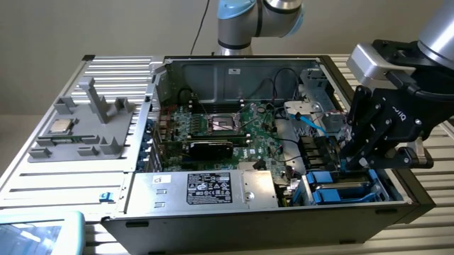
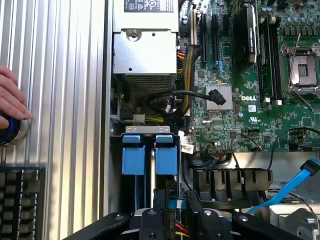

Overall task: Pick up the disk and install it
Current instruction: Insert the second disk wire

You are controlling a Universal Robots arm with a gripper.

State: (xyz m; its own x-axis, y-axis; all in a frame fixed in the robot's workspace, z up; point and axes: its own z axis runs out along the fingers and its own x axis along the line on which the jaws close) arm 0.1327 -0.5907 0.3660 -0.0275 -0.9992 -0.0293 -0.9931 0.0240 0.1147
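The open computer case (image 1: 142, 223) lies on a ribbed metal table. In its drive bay (image 2: 150, 130) two blue carriers stand edge-on side by side. The disk (image 2: 166, 161) is the one in line with my gripper, seated in the bay, with its label hidden. My gripper (image 2: 175, 210) hangs straight over the near end of that carrier, with a strip of blue just between its black links. From the exterior view, the gripper (image 1: 352, 166) reaches down into the case's front corner on the exterior view's right, above the blue carriers (image 1: 342, 192).
The silver power-supply box (image 1: 206, 187) sits beside the bay, with the motherboard (image 1: 227, 133) behind it. A blue cable (image 2: 295, 182) crosses near the gripper. A person's hand (image 2: 11, 100) rests on a blue-ringed button by a keyboard (image 2: 20, 200). A grey fixture holds a CPU chip (image 1: 60, 126).
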